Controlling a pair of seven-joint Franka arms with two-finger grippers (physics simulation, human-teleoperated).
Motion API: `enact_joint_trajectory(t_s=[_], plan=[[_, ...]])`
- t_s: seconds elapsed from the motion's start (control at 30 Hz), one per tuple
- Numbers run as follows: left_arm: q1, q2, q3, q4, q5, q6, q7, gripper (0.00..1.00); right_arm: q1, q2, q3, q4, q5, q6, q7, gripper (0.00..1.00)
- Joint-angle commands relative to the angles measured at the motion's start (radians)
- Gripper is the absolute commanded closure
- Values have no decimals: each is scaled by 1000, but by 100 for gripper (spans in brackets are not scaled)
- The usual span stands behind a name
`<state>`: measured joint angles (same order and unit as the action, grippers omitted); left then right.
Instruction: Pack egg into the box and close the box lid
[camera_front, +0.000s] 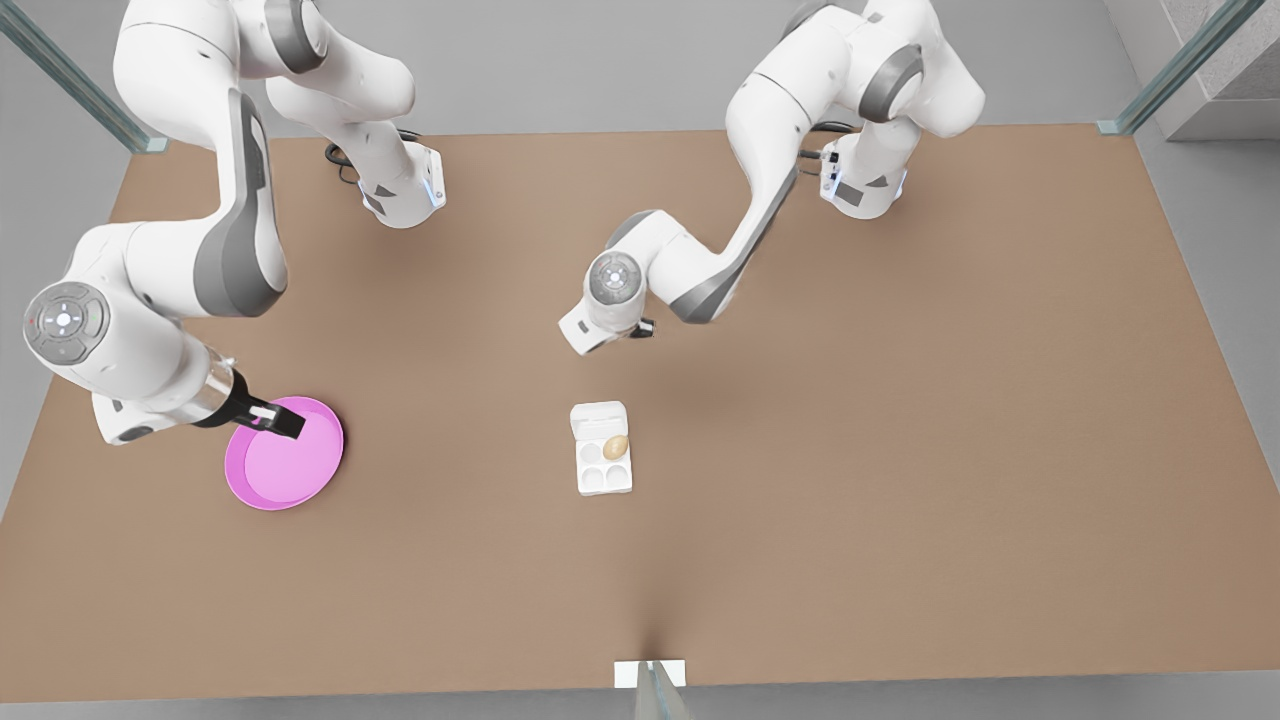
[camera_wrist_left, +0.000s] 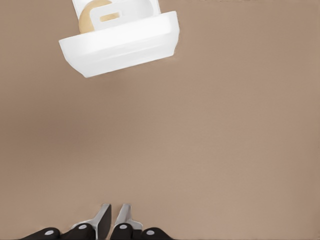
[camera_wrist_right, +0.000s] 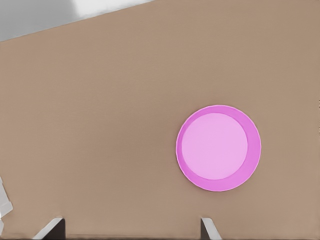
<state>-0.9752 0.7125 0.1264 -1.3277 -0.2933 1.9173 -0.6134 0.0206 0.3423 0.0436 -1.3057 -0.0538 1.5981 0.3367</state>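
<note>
The white box (camera_front: 604, 470) sits mid-table with its box lid (camera_front: 599, 419) folded open on the far side. A tan egg (camera_front: 615, 447) rests in the cup beside the lid, on the front view's right. In the left wrist view the box lid (camera_wrist_left: 120, 47) is nearest, with the egg (camera_wrist_left: 89, 21) behind it. My left gripper (camera_wrist_left: 114, 222) is shut and empty, a good distance short of the lid. My right gripper (camera_front: 283, 424) hovers over the pink plate at the front view's left, and stands open and empty (camera_wrist_right: 131, 229).
A round pink plate (camera_front: 290, 475) lies at the front view's left and holds nothing (camera_wrist_right: 218, 148). Brown table surface surrounds the box. A small white marker (camera_front: 650, 672) sits at the table's near edge.
</note>
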Motion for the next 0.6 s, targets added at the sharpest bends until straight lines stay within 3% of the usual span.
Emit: enact_joint_trajectory(t_s=[0.0,0.23,0.57], plan=[[-13,27,-1,1,-29,227,-829,79,-1,4,-1,10,-1,-99,-278,0],[-11,131,1,1,-27,347,-717,79,-5,4,-2,11,-4,-99,-280,0],[35,151,12,2,37,388,-620,79,4,4,-2,11,-14,-104,-280,0]])
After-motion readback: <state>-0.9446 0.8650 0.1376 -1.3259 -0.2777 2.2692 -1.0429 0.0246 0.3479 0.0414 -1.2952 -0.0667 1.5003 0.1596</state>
